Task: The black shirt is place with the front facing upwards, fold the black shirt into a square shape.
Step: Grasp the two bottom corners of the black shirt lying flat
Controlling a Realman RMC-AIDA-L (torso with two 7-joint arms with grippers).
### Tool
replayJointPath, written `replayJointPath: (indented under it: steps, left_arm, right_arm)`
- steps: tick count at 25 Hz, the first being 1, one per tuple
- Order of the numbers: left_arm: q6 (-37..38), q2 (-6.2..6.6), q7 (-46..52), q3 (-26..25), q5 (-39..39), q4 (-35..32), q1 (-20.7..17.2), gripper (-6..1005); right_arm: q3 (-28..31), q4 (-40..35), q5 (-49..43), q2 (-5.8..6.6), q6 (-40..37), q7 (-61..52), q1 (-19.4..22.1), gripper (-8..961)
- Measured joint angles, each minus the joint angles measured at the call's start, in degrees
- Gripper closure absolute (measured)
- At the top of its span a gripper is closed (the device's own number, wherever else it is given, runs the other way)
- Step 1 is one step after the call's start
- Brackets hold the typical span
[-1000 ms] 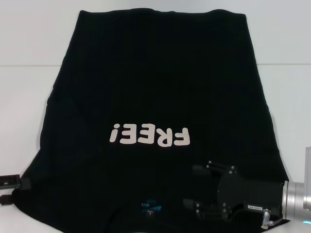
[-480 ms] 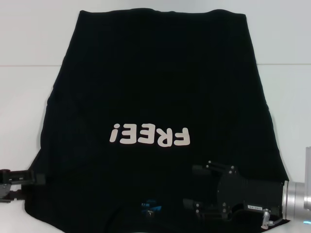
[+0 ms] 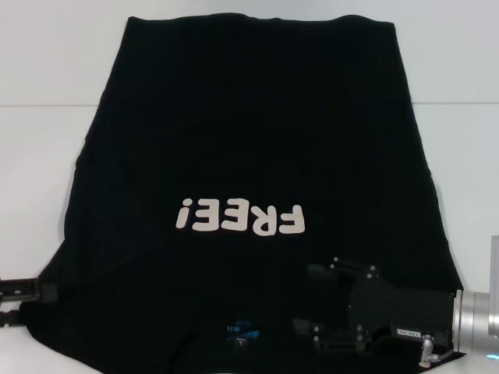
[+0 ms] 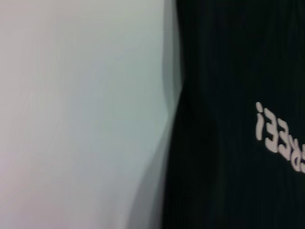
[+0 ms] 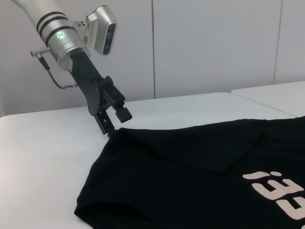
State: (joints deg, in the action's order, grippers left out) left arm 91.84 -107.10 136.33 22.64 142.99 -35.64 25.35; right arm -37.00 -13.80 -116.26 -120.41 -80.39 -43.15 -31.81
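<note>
One black shirt (image 3: 249, 156), flat on table (image 3: 47, 156)

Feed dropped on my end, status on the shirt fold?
Left gripper at the black shirt near-left edge, not gripping. Right gripper over near-right part, not gripping. Shirt flat, print up, left sleeve folded in. Nothing in the way.

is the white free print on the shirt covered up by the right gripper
No, the white FREE! print on the black shirt shows whole; the right gripper sits nearer the robot.
</note>
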Motion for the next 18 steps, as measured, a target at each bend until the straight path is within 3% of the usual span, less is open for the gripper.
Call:
replayJointPath:
  steps: [18]
  left_arm:
    - [-0.7, -0.4, -0.29, 0.04, 2.4, -0.76, 1.14, 78]
  right_arm:
    - [0.0, 0.0, 0.08, 0.0, -0.85, 0.0, 0.0, 71]
